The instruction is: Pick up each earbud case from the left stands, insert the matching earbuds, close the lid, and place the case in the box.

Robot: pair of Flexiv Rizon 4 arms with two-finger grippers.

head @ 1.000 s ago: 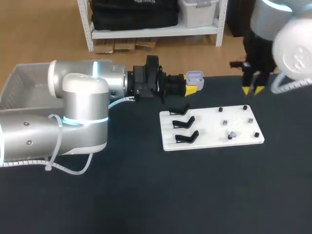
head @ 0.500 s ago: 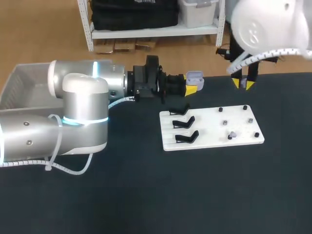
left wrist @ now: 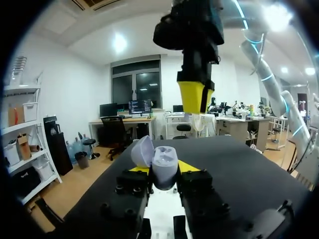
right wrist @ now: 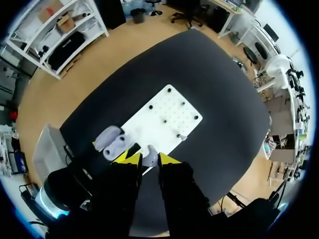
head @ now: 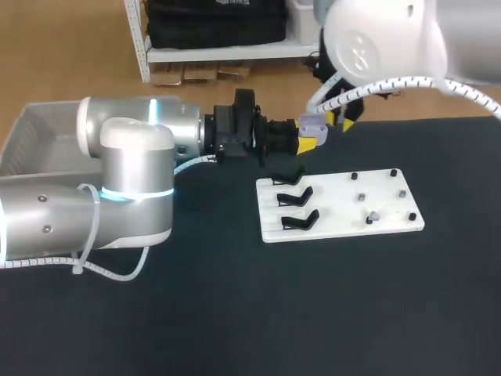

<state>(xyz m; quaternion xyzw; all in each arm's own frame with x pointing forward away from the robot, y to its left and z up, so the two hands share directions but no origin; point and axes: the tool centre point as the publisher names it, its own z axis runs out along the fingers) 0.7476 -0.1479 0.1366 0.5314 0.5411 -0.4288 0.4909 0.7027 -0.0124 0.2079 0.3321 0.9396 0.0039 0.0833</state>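
One second: right end effector (head: 343, 120), pinching an earbud (right wrist: 149, 156), swung from far right to just above the open earbud case (left wrist: 162, 160) clamped in left end effector (head: 308, 142). Insertion likely next.

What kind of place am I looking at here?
Probably a robot test bench: the left gripper holds an open case, the right gripper an earbud, at a table with a white board of stands.

A pale lilac plastic earbud case (head: 313, 123) and a matching lilac earbud (right wrist: 149, 158); a white board dotted with holes (head: 340, 205) carrying black curved stands (head: 296, 196); a matte black tabletop (head: 235, 313); silver-grey metal arms (head: 129, 168) with bright yellow-tipped jaws
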